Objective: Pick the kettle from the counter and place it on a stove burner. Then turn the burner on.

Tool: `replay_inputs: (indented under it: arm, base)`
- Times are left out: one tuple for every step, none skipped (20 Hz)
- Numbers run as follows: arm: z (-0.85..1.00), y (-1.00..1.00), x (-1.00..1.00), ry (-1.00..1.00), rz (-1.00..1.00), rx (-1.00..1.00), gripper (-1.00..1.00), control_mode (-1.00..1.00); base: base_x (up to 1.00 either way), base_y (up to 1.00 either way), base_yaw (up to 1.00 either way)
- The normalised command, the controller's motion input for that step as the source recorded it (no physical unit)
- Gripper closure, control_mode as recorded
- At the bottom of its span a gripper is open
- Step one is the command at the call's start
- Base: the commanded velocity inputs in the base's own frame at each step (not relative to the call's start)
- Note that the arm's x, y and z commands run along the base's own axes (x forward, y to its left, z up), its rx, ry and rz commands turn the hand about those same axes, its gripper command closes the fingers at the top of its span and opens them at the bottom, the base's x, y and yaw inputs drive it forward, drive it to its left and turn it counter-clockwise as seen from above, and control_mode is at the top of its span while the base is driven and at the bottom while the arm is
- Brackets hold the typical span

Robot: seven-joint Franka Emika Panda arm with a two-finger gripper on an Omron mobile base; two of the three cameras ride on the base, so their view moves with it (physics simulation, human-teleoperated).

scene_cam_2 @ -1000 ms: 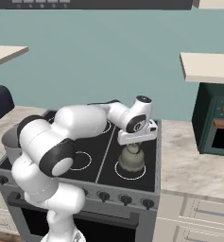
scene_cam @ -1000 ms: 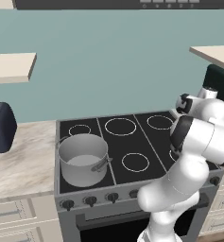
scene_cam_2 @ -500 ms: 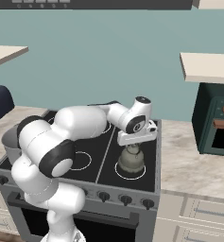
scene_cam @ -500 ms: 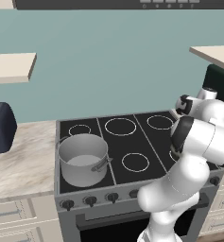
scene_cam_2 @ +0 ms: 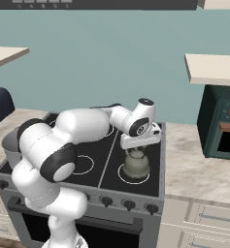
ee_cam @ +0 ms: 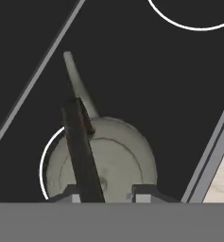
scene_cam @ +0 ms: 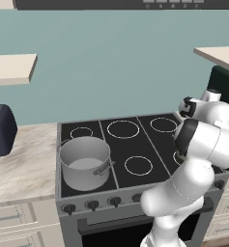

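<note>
The kettle (scene_cam_2: 136, 163) stands upright on the stove burner (scene_cam_2: 122, 175), the front right ring of the black glass cooktop (scene_cam_2: 85, 145), so it is off the counter (scene_cam_2: 196, 167). The gripper (scene_cam_2: 138, 146) hangs directly above it, its fingers straddling the top of the dark wire handle (ee_cam: 81, 146). In the hand view the kettle (ee_cam: 113, 160) sits just above the two finger tips, its handle running from about 6 toward 11 o'clock with the spout (ee_cam: 76, 80) beyond it near 12, and the white ring (ee_cam: 42, 165) shows at the kettle's 9 o'clock side. The jaws look wide open around the wire, so they have let go of it. The placing looks done; the next move likely means lifting straight up off the handle, then reaching toward the knobs (scene_cam_2: 127, 205) at 6 o'clock below the kettle along the stove front.
</note>
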Motion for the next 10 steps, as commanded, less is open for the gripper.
replay_inputs:
  arm:
    - [0.0, 0.0, 0.0, 0.0, 0.0, 0.0, -1.0, -1.0]
    - [0.0, 0.0, 0.0, 0.0, 0.0, 0.0, -1.0, -1.0]
    - [0.0, 0.0, 0.0, 0.0, 0.0, 0.0, -1.0, -1.0]
    - [0.0, 0.0, 0.0, -0.01, 0.0, 0.0, -1.0, -1.0]
    - [0.04, 0.0, 0.0, -0.08, 0.0, 0.0, -1.0, -1.0]
    - [0.08, 0.0, 0.0, -0.09, 0.0, 0.0, -1.0, -1.0]
    - [0.15, 0.0, 0.0, -0.12, 0.0, 0.0, -1.0, -1.0]
    - [0.11, 0.0, 0.0, -0.11, 0.0, 0.0, -1.0, -1.0]
    - [0.07, 0.0, 0.0, -0.12, 0.0, 0.0, -1.0, -1.0]
    - [0.0, 0.0, 0.0, -0.1, 0.0, 0.0, -1.0, -1.0]
  base:
    - [0.0, 0.0, 0.0]
    - [0.0, 0.0, 0.0]
    - [0.0, 0.0, 0.0]
    - [0.0, 0.0, 0.0]
    - [0.0, 0.0, 0.0]
    - [0.0, 0.0, 0.0]
    - [0.0, 0.0, 0.0]
    - [0.0, 0.0, 0.0]
    - [0.0, 0.0, 0.0]
    - [0.0, 0.0, 0.0]
